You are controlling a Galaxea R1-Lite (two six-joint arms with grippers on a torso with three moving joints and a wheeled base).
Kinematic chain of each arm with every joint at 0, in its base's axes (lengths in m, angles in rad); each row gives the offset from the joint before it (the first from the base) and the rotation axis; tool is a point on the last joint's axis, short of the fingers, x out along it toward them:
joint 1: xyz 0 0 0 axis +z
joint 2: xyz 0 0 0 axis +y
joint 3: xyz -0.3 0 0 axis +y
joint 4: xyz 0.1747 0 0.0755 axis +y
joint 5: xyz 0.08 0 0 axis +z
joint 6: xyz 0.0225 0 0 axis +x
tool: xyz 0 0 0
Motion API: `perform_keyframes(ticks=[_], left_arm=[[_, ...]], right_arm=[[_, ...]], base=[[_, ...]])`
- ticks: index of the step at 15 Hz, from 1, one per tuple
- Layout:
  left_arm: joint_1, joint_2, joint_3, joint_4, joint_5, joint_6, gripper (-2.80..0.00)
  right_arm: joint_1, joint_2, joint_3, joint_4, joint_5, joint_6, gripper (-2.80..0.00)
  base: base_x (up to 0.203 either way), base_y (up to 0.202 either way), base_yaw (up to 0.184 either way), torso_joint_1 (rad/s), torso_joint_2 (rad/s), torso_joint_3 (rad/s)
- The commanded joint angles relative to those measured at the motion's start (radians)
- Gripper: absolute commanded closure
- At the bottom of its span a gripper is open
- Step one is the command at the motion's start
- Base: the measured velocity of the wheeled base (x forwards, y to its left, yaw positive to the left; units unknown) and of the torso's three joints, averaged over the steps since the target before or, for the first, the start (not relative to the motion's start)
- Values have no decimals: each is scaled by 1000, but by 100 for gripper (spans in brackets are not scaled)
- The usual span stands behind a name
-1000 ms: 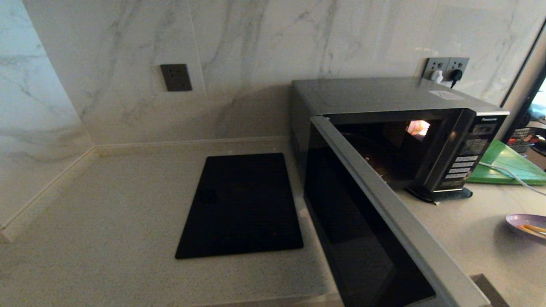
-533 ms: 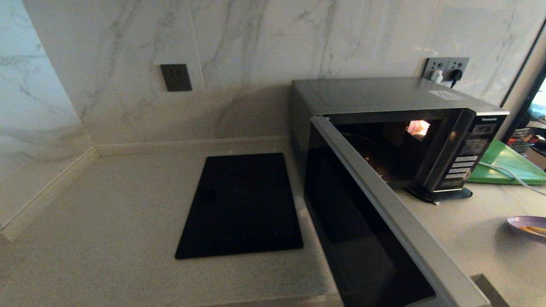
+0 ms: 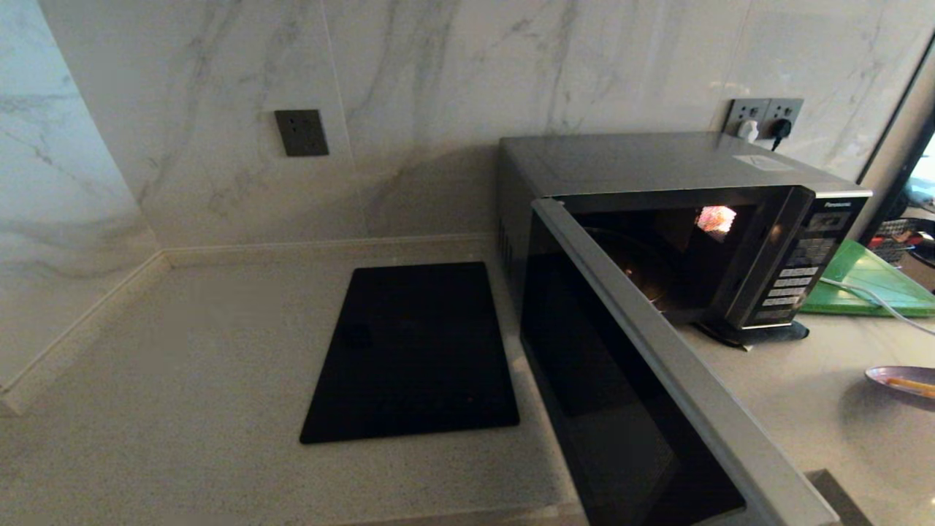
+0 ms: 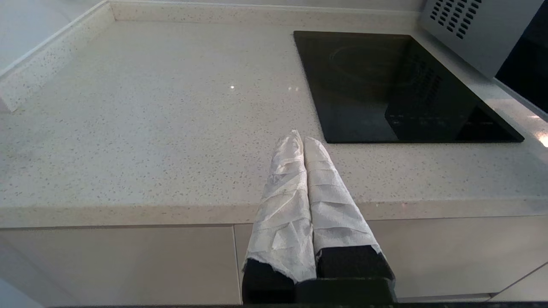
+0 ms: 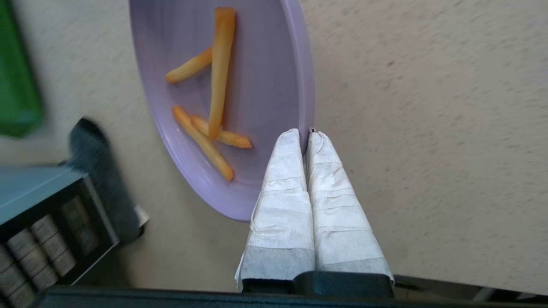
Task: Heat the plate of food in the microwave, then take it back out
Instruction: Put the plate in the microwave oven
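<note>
To the right of the microwave (image 3: pixel 679 219), at the far right edge of the head view, the plate of food (image 3: pixel 902 380) sits low over the pale surface (image 3: pixel 182 380), only partly in frame. The microwave door (image 3: pixel 635 380) stands swung wide open toward the robot, the cavity lit and with no dish in it that can be seen, so the plate has not yet gone in. A black cooktop (image 3: pixel 413 351) lies left of the microwave and a green board (image 3: pixel 869 281) lies right of it, behind the plate. Neither arm shows in this view.

In the left wrist view, the left claw (image 4: pixel 302 139) has its wrapped fingers pressed together on nothing, parked off the front edge of the surface, left of the microwave and well away from the plate.

In the right wrist view, the right claw (image 5: pixel 305 133) is pinched narrow on the rim of the plate of food (image 5: pixel 261 77), one finger inside the lip and one outside. The plate extends ahead and to the left of the fingertips, with its fries (image 5: pixel 214 102) lying left of the line of the claw. The microwave's button panel (image 5: pixel 51 222) sits off to one side of the plate. The right arm is plainly the nearer one, and the coming move, as I judge it, is to carry the plate leftward past that panel into the open cavity, kept level so the fries stay put.
</note>
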Motion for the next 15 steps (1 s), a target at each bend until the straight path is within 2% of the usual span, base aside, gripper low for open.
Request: perform_keyframes(ticks=[1, 8, 11, 15], left_arm=[[0, 2, 0, 0, 1, -1, 0], [0, 2, 0, 0, 1, -1, 0], [0, 2, 0, 0, 1, -1, 0], [0, 2, 0, 0, 1, -1, 0]], right_arm=[[0, -19, 0, 4, 18, 5, 0], [-1, -57, 24, 3, 104, 0, 0], [-6, -99, 58, 3, 176, -40, 0], [-6, -145, 87, 2, 233, -71, 0]], base=[[0, 0, 0, 0, 0, 0], [0, 0, 0, 0, 0, 0], [0, 0, 0, 0, 0, 0], [0, 0, 0, 0, 0, 0]])
